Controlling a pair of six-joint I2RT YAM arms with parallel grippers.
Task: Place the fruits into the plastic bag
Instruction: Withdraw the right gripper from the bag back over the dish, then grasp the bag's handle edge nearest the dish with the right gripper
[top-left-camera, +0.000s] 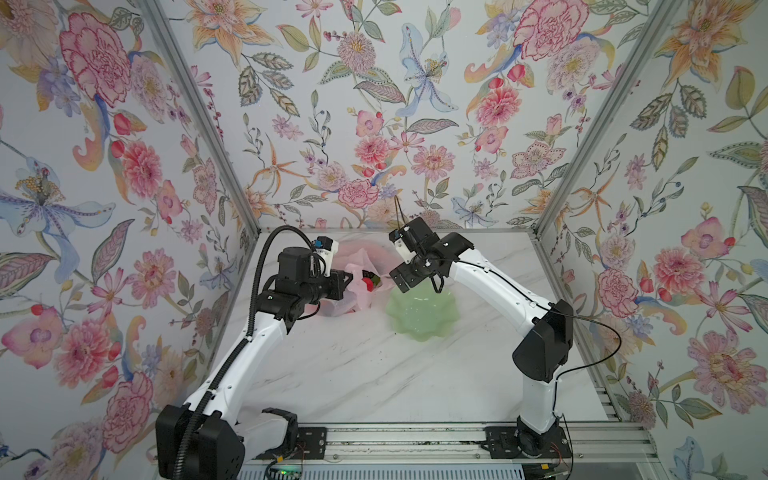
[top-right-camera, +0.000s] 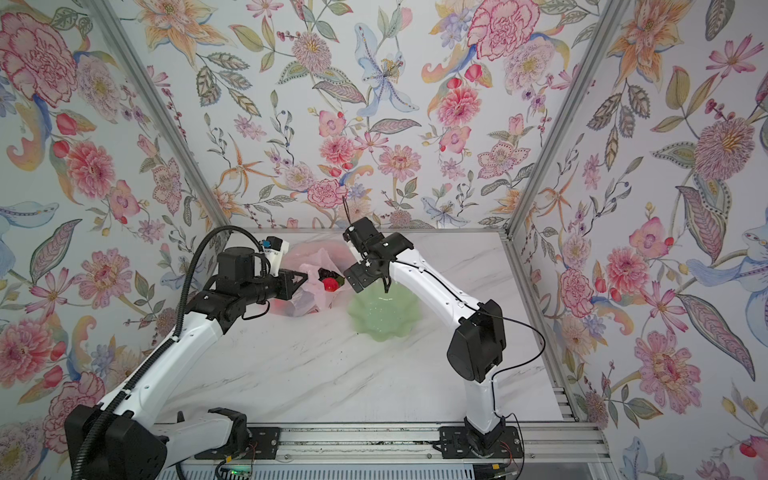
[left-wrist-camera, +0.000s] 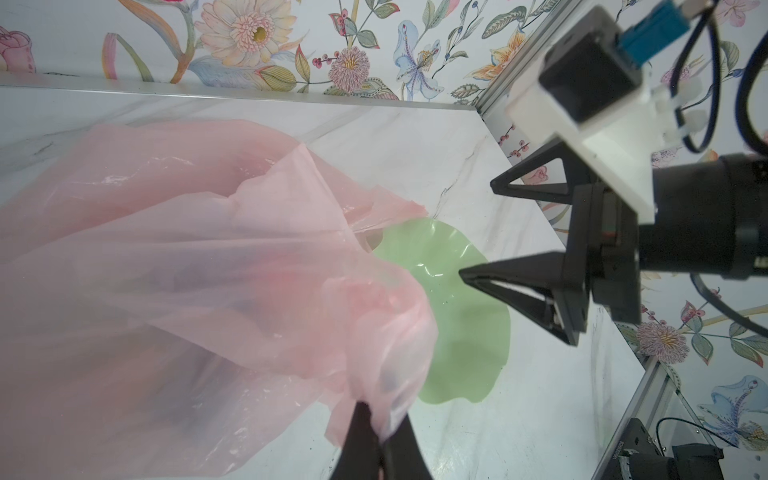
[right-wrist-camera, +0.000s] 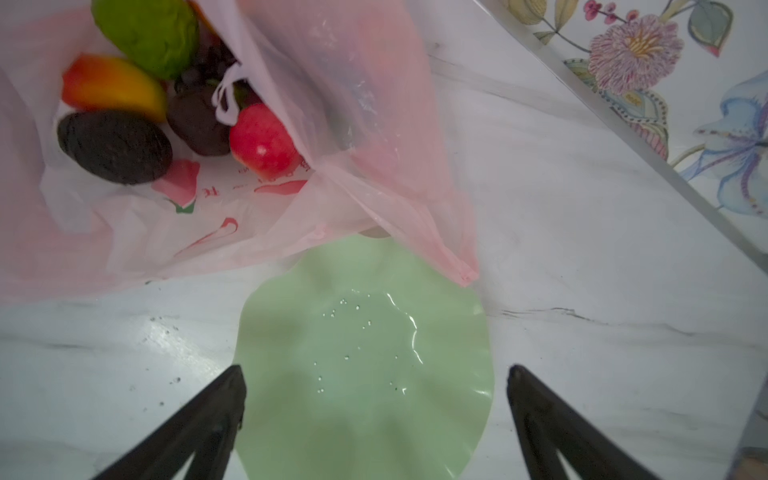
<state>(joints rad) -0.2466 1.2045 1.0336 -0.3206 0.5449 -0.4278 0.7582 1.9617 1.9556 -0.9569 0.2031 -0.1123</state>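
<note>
The aluminium rail (top-left-camera: 415, 436) along the near edge carries both arm bases. Beyond it the marble counter (top-left-camera: 374, 374) runs back to the flowered walls, with a broad bare stretch between the rail and the things gathered toward the back, left of the middle. The plastic bag (right-wrist-camera: 365, 104) lies there, crumpled, its mouth open toward the right arm. Its far side sits close to the counter's back edge, and one corner of its rim drapes over the edge of the pale green scalloped dish (right-wrist-camera: 365, 353) just beside it. The left gripper (left-wrist-camera: 382, 415) is pinched tight on a gathered fold of the bag's rim and holds it lifted. The right gripper (right-wrist-camera: 376, 370) hangs above the dish, jaws spread wide, holding nothing, apart from the bag. The fruits (right-wrist-camera: 195, 124) lie inside the bag, packed touching: a green one (right-wrist-camera: 145, 33), a mango (right-wrist-camera: 112, 85), a dark brown round one (right-wrist-camera: 114, 145), a red apple (right-wrist-camera: 262, 141), and dark grapes (right-wrist-camera: 208, 58) between them
</note>
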